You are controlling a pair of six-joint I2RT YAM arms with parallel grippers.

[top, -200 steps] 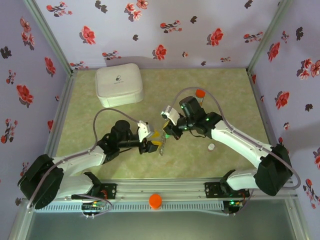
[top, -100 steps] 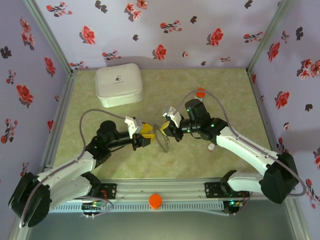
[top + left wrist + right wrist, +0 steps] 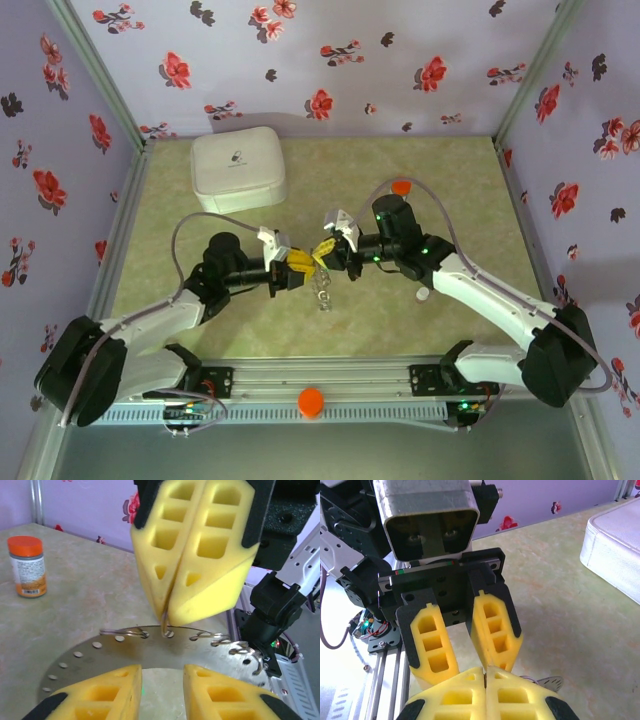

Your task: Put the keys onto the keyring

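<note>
The keyring is a flat grey metal ring with small holes and thin wire loops along its rim. It hangs in the air between the two arms. My right gripper is shut on its upper edge, with the yellow pads pinching a small wire loop on the rim. My left gripper faces it tip to tip and stands open. The ring's band lies just past its fingertips. In the right wrist view the shut right gripper meets the parted left fingers. A bit of ring shows beside them. The keys are too small to tell.
A white rounded case lies at the back left. An orange-capped bottle stands behind the right arm, and it is also in the left wrist view. A small white cap lies by the right forearm. An orange disc sits on the front rail.
My left gripper has risen a little, close to the right gripper's tips, and its jaws have narrowed. The right gripper has kept its hold on the ring, which now hangs between them.
</note>
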